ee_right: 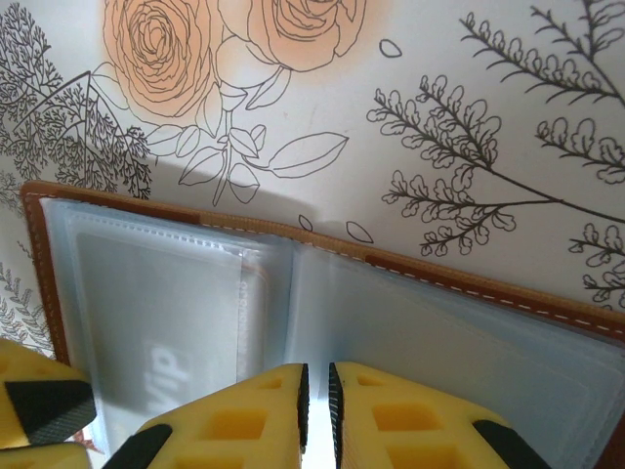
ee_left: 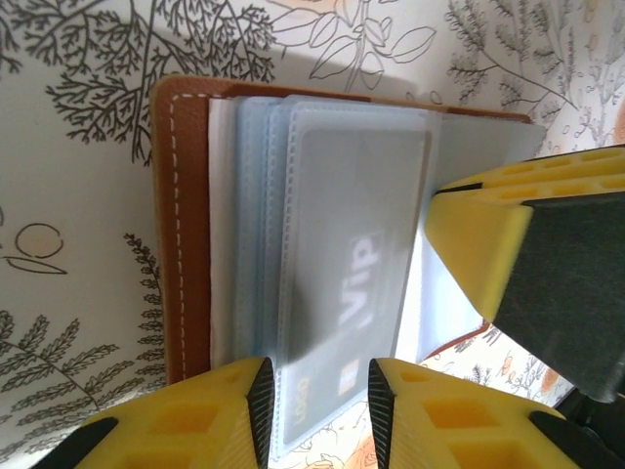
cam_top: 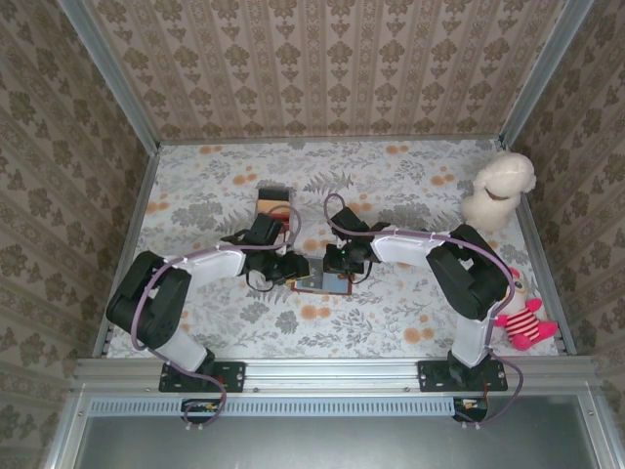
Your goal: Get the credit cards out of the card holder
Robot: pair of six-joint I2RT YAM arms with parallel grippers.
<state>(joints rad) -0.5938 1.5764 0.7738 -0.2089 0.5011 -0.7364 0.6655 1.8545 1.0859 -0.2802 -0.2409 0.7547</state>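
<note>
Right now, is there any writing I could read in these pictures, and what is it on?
"ViP": on the pale card tucked in the card holder, seen by both wrist cameras.
Smaller print at that card's end: too blurred to read.
No other text is readable.

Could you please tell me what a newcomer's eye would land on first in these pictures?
The open brown card holder lies mid-table, where both arms meet. Close up, a VIP card sits in a clear sleeve, the left tool straddling its end and the right tool on the holder's other half. A cream plush toy and a pink plush toy sit at the right edge.
</note>
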